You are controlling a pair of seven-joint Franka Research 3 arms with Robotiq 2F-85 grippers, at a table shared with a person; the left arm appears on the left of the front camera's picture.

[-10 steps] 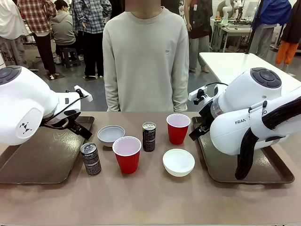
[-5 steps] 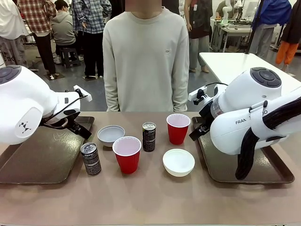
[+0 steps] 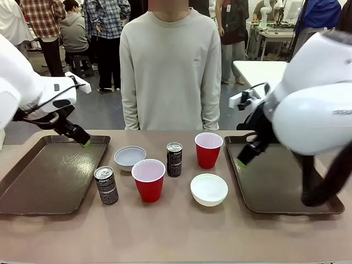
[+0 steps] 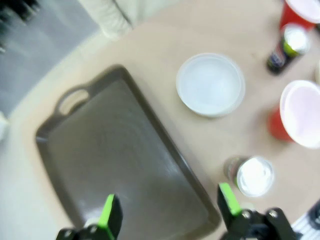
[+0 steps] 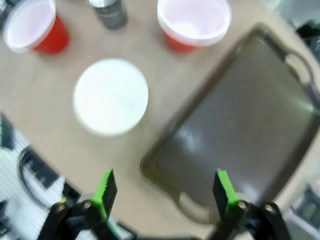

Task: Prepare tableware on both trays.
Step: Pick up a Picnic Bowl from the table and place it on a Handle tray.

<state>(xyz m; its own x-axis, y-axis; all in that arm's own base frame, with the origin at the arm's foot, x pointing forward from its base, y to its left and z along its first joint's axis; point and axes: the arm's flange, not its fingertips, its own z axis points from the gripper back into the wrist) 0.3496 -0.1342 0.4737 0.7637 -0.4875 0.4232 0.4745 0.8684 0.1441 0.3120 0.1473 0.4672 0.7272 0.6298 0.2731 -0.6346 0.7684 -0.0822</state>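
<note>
Both are hanging with fingers apart, gripping nothing: the left end effector (image 4: 169,207) over the left tray (image 3: 49,181) at nine o'clock, the right end effector (image 5: 164,187) by the right tray (image 3: 275,192) at three. The red cups (image 3: 148,179), white bowls (image 3: 209,188) and cans (image 3: 106,185) are standing between the trays on the surface (image 3: 176,236), probably so either arm can reach them.
</note>
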